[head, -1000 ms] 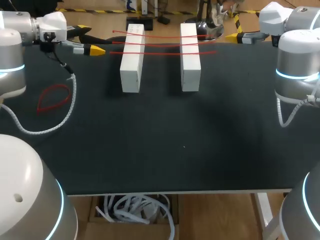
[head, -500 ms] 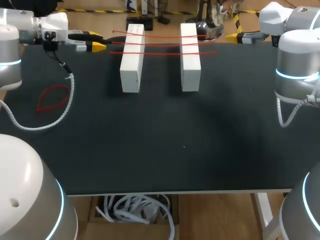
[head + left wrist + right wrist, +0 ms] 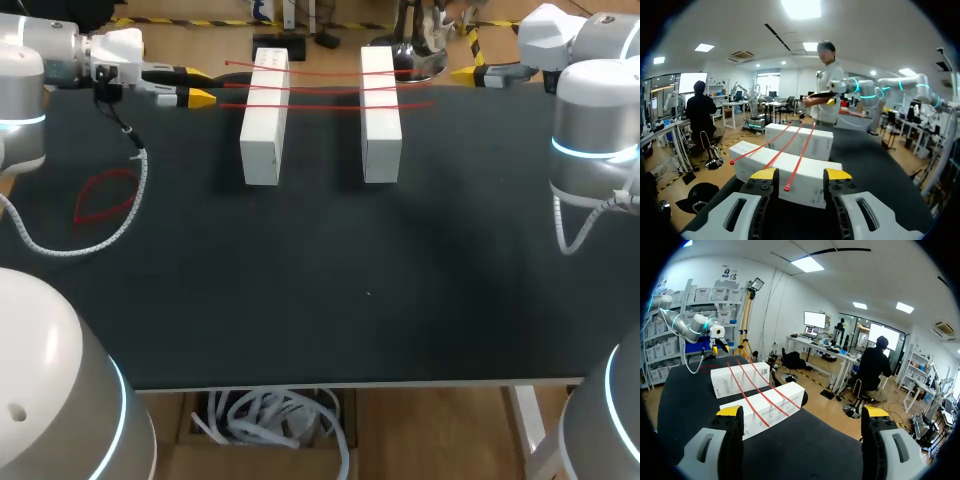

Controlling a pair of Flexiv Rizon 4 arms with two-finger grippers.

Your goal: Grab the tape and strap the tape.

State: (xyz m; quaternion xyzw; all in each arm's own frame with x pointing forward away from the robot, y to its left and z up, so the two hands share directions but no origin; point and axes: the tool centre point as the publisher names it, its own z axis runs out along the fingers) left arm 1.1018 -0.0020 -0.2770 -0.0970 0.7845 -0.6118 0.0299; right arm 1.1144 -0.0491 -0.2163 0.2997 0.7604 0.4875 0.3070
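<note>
Two white blocks [image 3: 263, 115] [image 3: 380, 112] stand side by side at the table's far edge. Three red tape straps [image 3: 320, 88] lie across their tops. My left gripper [image 3: 197, 85] hovers just left of the straps' left ends, level with them. In the left wrist view its fingers [image 3: 764, 173] stand a little apart, open, and the end of the nearest strap [image 3: 786, 188] lies between them, touched by neither. My right gripper [image 3: 468, 72] hangs beyond the blocks' right side. It stands wide open [image 3: 803, 412] and empty, facing the blocks [image 3: 762, 407].
A loose red tape loop [image 3: 105, 195] lies on the dark table [image 3: 320, 290] at the left. The left arm's white coiled cable [image 3: 140, 190] hangs over the table beside the loop.
My left gripper's fingers have come much closer together and it has edged right, towards the strap ends. The right arm has not moved.
</note>
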